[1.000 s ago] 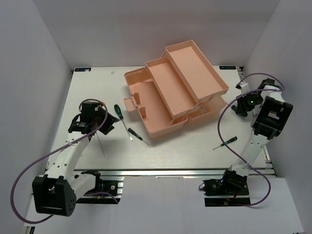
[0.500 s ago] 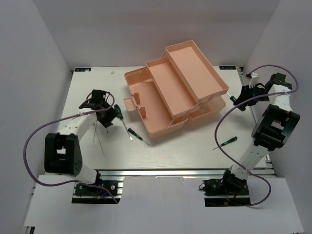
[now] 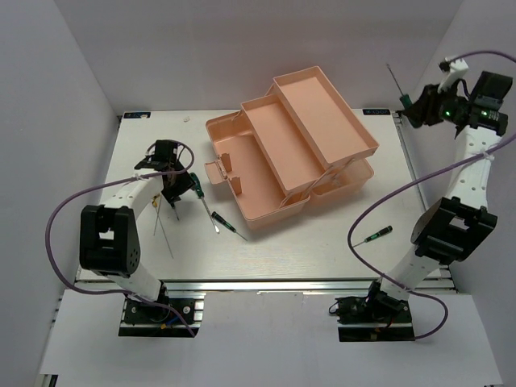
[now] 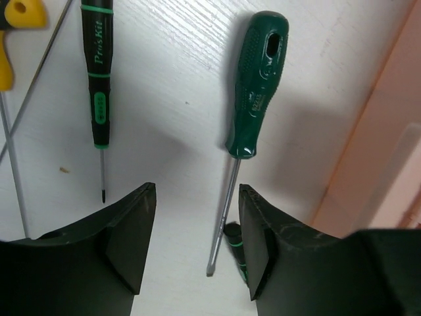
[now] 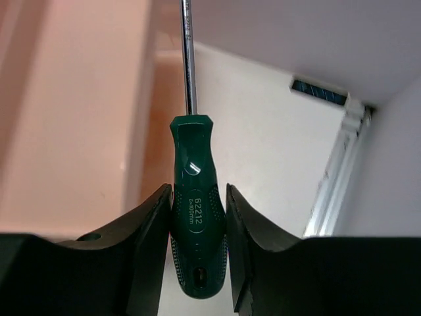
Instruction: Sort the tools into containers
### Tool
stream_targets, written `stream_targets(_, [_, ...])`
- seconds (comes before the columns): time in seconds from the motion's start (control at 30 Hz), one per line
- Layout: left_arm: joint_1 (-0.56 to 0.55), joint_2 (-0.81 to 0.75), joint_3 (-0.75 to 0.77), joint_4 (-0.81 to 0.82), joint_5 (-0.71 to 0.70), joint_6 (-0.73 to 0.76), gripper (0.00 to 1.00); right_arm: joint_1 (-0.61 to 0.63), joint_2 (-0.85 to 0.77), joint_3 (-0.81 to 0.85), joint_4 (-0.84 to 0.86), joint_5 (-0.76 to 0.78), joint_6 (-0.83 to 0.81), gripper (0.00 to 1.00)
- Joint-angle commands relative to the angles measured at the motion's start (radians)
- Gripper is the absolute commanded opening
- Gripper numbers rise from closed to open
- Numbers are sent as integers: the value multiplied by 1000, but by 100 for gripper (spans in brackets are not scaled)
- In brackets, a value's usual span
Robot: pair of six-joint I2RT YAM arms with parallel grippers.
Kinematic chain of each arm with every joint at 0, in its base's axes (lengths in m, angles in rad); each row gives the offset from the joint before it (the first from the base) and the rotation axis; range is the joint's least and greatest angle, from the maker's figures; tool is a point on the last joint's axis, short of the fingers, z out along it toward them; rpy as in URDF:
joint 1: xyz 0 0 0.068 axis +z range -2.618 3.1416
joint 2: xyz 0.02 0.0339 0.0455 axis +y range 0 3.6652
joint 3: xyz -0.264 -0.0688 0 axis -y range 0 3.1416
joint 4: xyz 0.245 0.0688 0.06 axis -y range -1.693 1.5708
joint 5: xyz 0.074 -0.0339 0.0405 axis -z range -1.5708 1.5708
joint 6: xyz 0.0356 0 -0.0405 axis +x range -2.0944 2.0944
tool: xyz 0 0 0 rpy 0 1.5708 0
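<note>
The salmon-pink toolbox (image 3: 266, 173) stands open at the table's middle back, trays folded out. My right gripper (image 3: 418, 110) is high by the right wall, shut on a dark green screwdriver handle (image 5: 197, 217), shaft (image 3: 393, 81) pointing up. My left gripper (image 3: 174, 195) is open and low over the table, left of the toolbox. In the left wrist view, the gripper (image 4: 197, 250) straddles the shaft of another green screwdriver (image 4: 256, 85). A black-green precision screwdriver (image 4: 97, 85) lies to its left, and a yellow handle (image 4: 10, 26) shows at the corner.
A small screwdriver (image 3: 228, 228) lies before the toolbox's front corner, another (image 3: 373, 236) at the right front. Two long thin shafts (image 3: 164, 230) lie near my left gripper. The toolbox wall (image 4: 395, 145) is close on the left gripper's right. A rail (image 5: 339, 178) edges the table.
My right arm has swung up from table level to high by the right wall, now showing the green screwdriver. My left gripper has shifted slightly toward the green screwdriver.
</note>
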Motion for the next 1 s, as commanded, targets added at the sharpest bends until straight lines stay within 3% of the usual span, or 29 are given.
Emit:
stream_targets(0.0, [4,18,49,15,-29,70,64,133,-4,142,-3,-75,97,0])
stream_targets(0.27, [4,81,112,84,-28,120,68,390,6,67,88,151,366,0])
stream_targets(0.37, [4,107,134,107,-9,120,68,463,11,3,133,240,391,0])
stream_targets(0.43, [4,147,158,106,5,119,68,497,12,-19,156,262,384,13])
stream_targets(0.5, [4,194,175,98,0,111,68,505,32,-8,142,228,379,40])
stream_targets(0.57, [5,225,203,88,-11,111,67,503,39,6,125,201,379,52])
stream_targets(0.6, [4,242,212,84,-9,111,67,505,31,6,125,195,350,65])
stream_targets(0.7, [4,290,241,74,18,111,66,503,6,-3,127,167,327,83])
stream_targets(0.77, [-4,306,241,80,23,110,65,502,-13,-19,139,153,324,89])
stream_targets(0.97, [-28,342,235,71,28,131,63,500,-58,-66,190,127,328,89])
